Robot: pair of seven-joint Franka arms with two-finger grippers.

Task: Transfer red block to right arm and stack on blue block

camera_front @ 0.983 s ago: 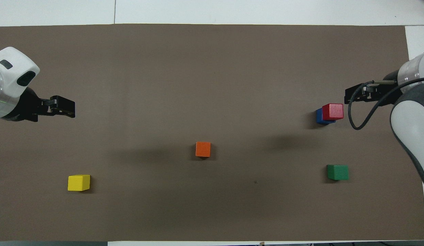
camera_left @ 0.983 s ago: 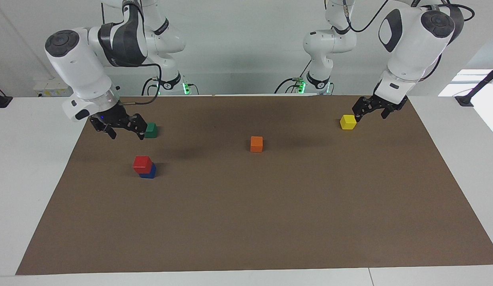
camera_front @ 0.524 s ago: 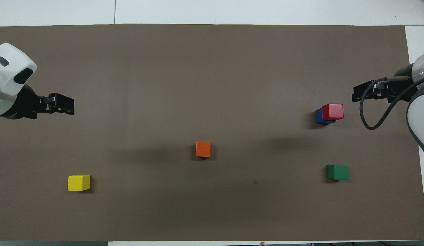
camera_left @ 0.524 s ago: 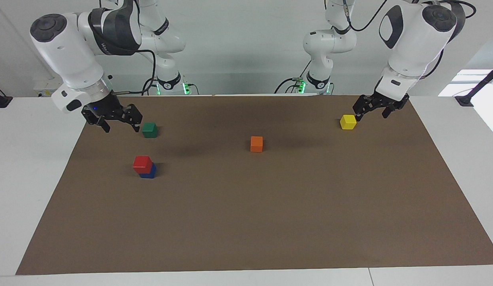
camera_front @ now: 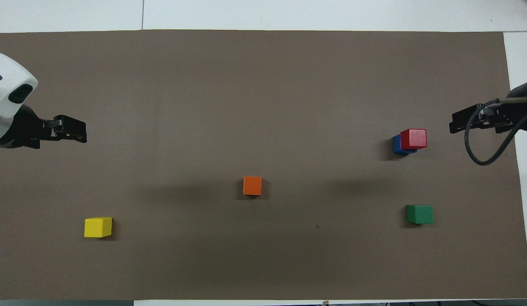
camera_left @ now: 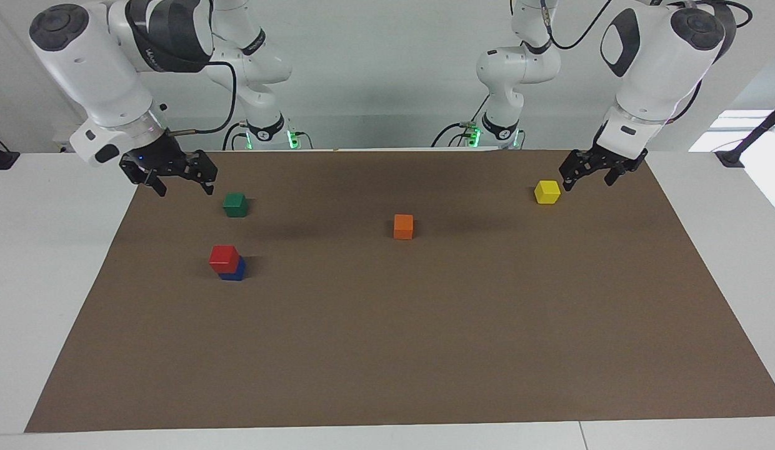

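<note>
Green block (camera_left: 235,204) nearest the red block (camera_left: 224,258) on the blue block (camera_left: 235,271), both arms' fingers open, empty.

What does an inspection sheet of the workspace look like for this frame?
Surface: brown mat covers the white table.
Job's things: red block sits on blue block, slightly offset, toward the right arm's end.
Clutter: green block, orange block, yellow block, each alone on the mat.
Grippers: right gripper open, empty, raised near the red block; left gripper open, empty, beside the yellow block.
Cables: black cable loops from the right wrist.
Surroundings: white wall, more robot arms behind the table.
</note>
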